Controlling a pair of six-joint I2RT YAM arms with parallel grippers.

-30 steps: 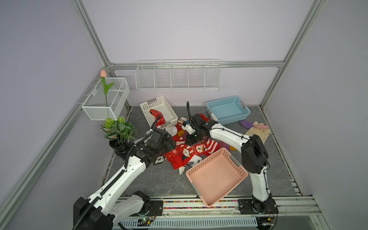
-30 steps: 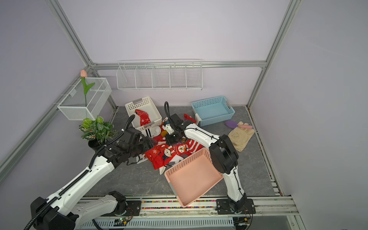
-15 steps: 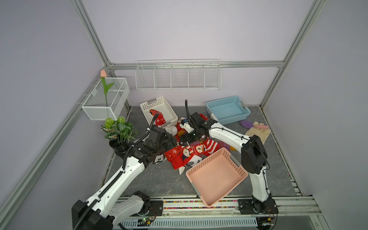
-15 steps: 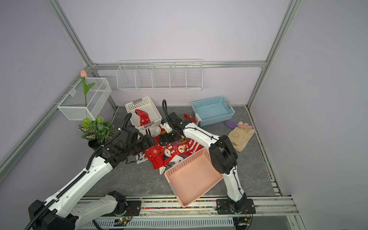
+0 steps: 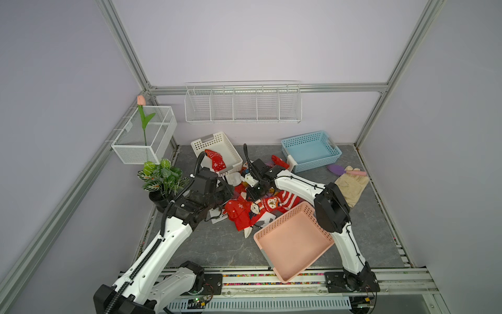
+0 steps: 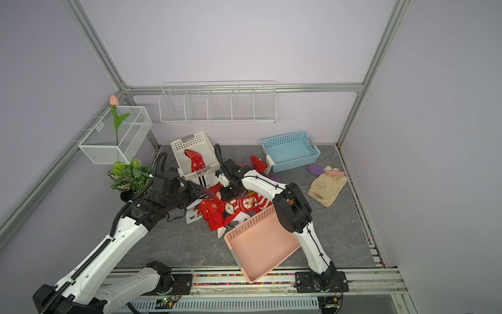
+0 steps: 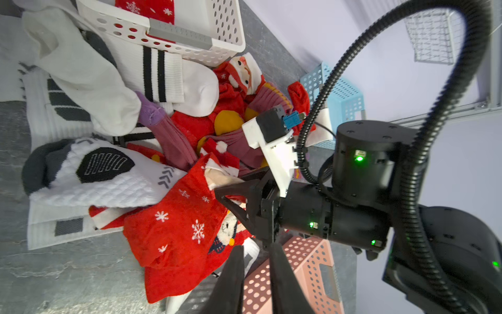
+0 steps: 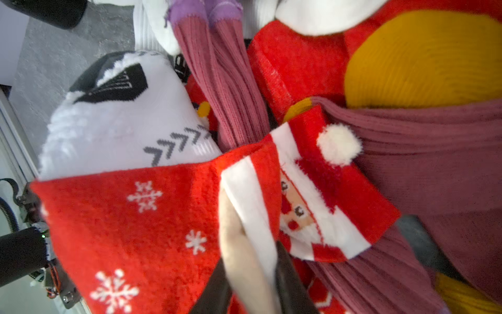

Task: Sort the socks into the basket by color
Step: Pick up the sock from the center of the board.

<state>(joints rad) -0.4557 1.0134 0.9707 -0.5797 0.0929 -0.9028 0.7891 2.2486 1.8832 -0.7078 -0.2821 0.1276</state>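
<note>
Left wrist view: the left gripper (image 7: 254, 248) has its jaws drawn nearly together with nothing between them, just beside the red snowflake sock (image 7: 176, 231). Right wrist view shows what both top views hide: the right gripper (image 8: 252, 271) is clamped on that sock's cream cuff. Top views add that the sock pile (image 5: 267, 204) lies between the white basket (image 5: 221, 134), which holds one red sock (image 5: 216, 163), and the pink basket (image 5: 293, 244).

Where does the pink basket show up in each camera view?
In a top view: pink basket, lower centre.
In a top view: lower centre again.
Left wrist: perforated wall, beside the red snowflake sock.
Right wrist: not in it.
Shared landmark: that red snowflake sock.
</note>
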